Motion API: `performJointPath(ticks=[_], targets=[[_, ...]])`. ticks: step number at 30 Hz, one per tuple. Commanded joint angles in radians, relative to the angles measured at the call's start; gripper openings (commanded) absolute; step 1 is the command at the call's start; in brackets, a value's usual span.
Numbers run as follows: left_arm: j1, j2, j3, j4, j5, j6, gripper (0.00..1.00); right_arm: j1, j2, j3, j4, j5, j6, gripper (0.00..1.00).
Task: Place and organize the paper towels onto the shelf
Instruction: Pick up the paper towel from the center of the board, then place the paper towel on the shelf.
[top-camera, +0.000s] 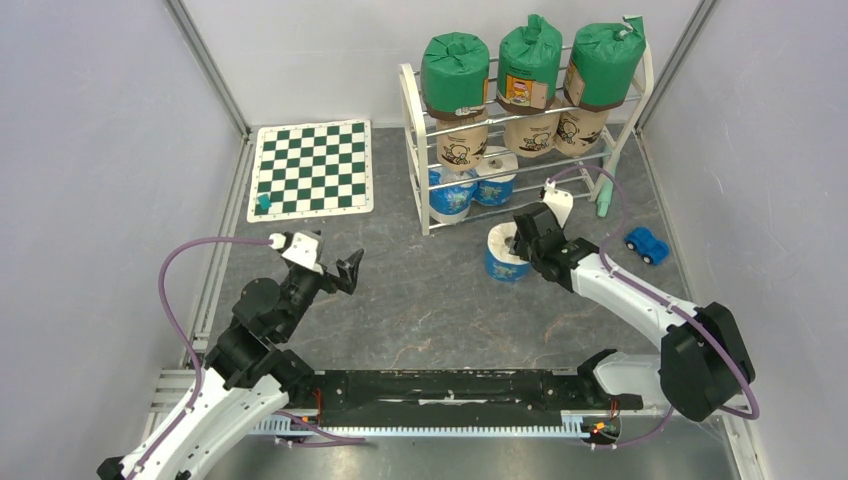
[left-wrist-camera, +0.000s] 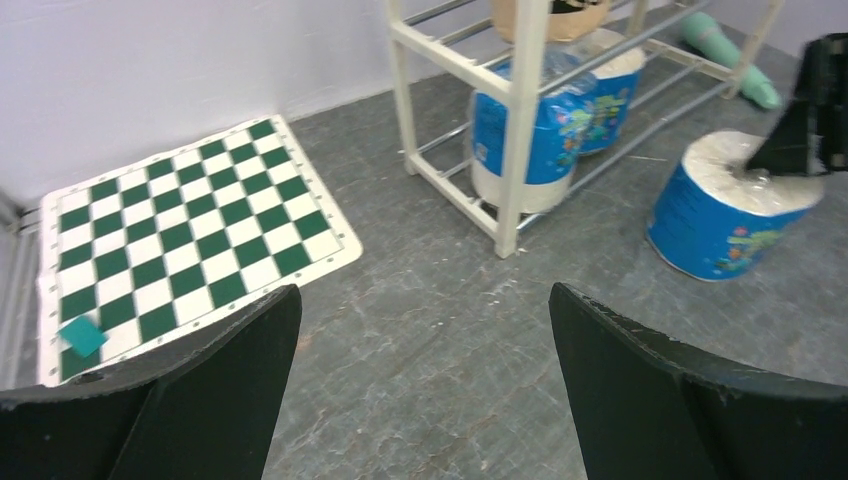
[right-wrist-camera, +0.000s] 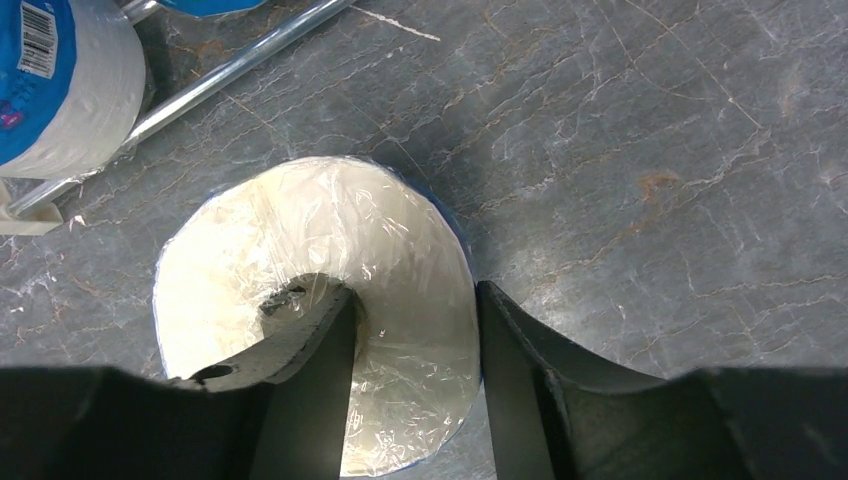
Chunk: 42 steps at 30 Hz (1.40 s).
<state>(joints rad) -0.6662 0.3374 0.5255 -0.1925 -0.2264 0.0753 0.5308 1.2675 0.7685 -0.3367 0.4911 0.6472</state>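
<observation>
The white shelf (top-camera: 414, 150) stands at the back. Three green-wrapped paper towels (top-camera: 455, 70) sit on its top tier and three tan ones (top-camera: 530, 132) on the tier below. Two blue-wrapped rolls (top-camera: 452, 196) stand at its bottom left. A third blue-wrapped roll (top-camera: 500, 258) stands upright on the floor in front. My right gripper (right-wrist-camera: 415, 300) is shut on this roll's (right-wrist-camera: 300, 220) wall, one finger in the core, the other outside. My left gripper (left-wrist-camera: 423, 295) hangs open and empty over bare floor (top-camera: 350, 272).
A green-and-white chessboard mat (top-camera: 312, 170) lies at the back left with a small teal piece (top-camera: 264, 203) on it. A blue toy car (top-camera: 647, 244) sits right of the shelf, near a mint-green object (top-camera: 606, 195). Grey walls close in both sides.
</observation>
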Motion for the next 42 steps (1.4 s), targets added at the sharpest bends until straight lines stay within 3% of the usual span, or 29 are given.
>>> performJointPath(ticks=[1, 9, 14, 27, 42], targets=[[0.016, -0.002, 0.001, 0.007, -0.176, -0.014, 1.00, -0.021, 0.005, -0.005, 0.005, -0.002, -0.006, 0.42], [0.070, -0.006, 0.004, -0.012, -0.379, -0.053, 1.00, -0.084, -0.016, 0.011, 0.033, -0.010, -0.068, 0.13], [0.097, -0.015, 0.001, -0.014, -0.435, -0.063, 1.00, -0.150, -0.026, 0.029, 0.075, -0.024, -0.114, 0.03], [0.145, -0.022, 0.000, -0.021, -0.441, -0.096, 1.00, -0.337, 0.024, 0.099, 0.270, -0.093, -0.173, 0.02], [0.182, -0.018, -0.003, -0.023, -0.400, -0.116, 1.00, -0.394, 0.184, 0.188, 0.474, -0.084, -0.189, 0.03]])
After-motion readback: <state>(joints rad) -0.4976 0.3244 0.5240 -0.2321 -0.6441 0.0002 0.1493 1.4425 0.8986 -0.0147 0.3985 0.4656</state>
